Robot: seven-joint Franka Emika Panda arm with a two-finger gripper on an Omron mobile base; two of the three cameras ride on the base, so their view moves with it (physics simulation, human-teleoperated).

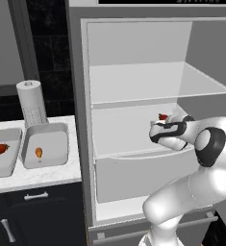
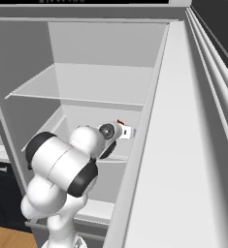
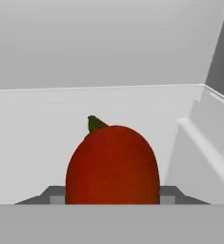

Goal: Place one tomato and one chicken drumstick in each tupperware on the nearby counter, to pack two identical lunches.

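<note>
While the arm's wrist hides most of it, the tomato [image 1: 163, 116] shows red on the fridge shelf [image 1: 124, 137]. Close up, it is glossy with a green stem. The gripper [image 3: 112, 202] straddles it, but a firm hold cannot be told.

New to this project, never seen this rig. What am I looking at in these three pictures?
It is a rendered kitchen with a white robot arm on a driving base. Two pictures come from cameras on the base, behind the arm to its left and right; the third looks along the gripper itself. The arm reaches into an open fridge, and its gripper is at a red tomato on the middle shelf, fingers on either side of it. Whether it grips yet is unclear. On the counter left of the fridge stand a paper-towel roll and two grey tubs: the near tub holds a chicken drumstick, the far tub a second tomato.
</note>
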